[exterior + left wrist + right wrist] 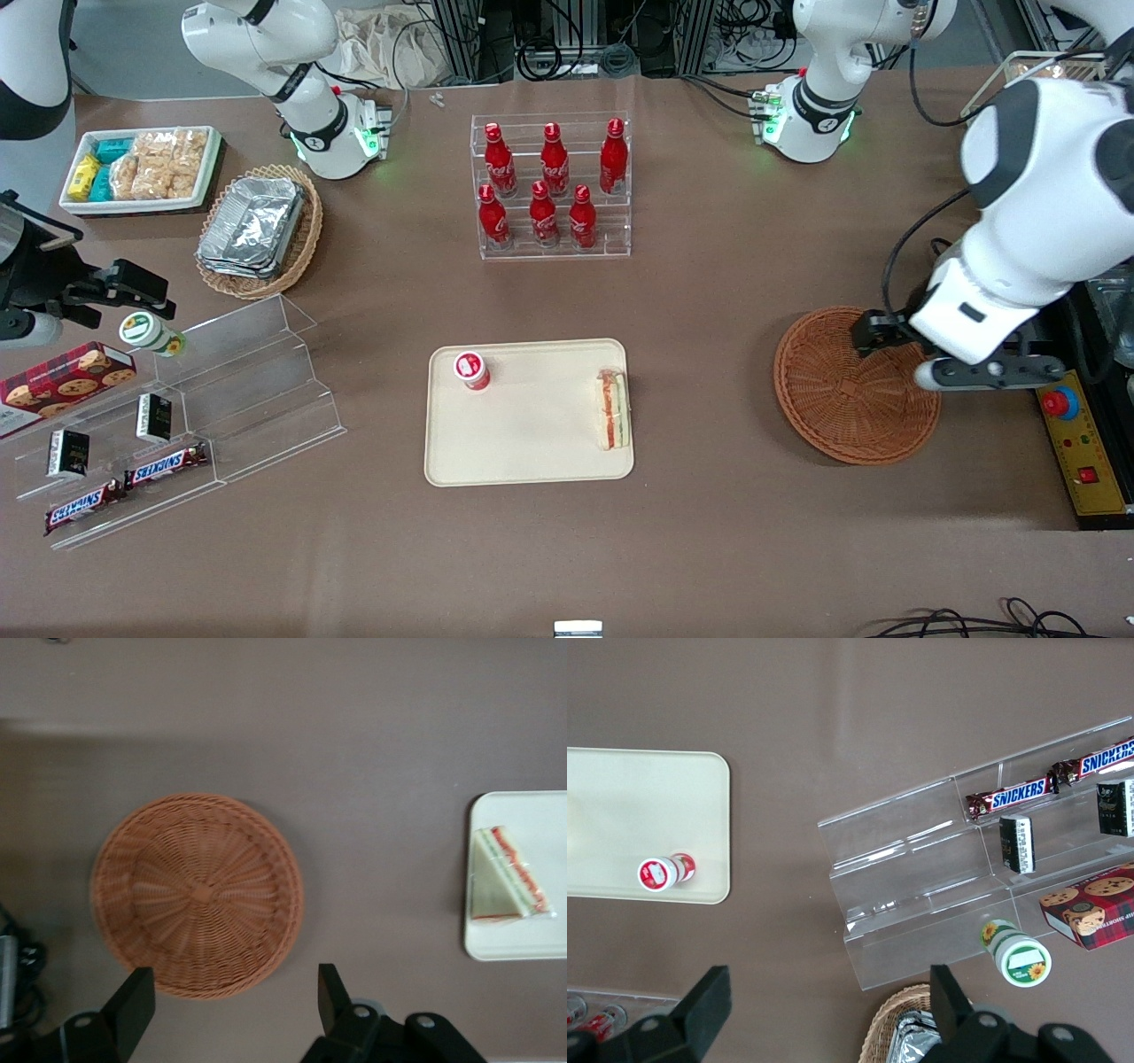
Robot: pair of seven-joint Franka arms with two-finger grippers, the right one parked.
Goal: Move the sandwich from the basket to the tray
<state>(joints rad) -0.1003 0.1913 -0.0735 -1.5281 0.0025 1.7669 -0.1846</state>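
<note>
Sandwich (612, 410) lying on cream tray (532, 443) at its 3 o'clock edge, red-capped bottle (471, 369) at the tray's 10 o'clock corner, left end effector (235, 1001) spread wide, holding nothing, hovering above the wicker basket (842, 399) on the tabletop (709, 292)

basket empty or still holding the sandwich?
Empty. The basket shows only bare weave; the sandwich lies on the tray. The tool hangs open above the basket.
</note>
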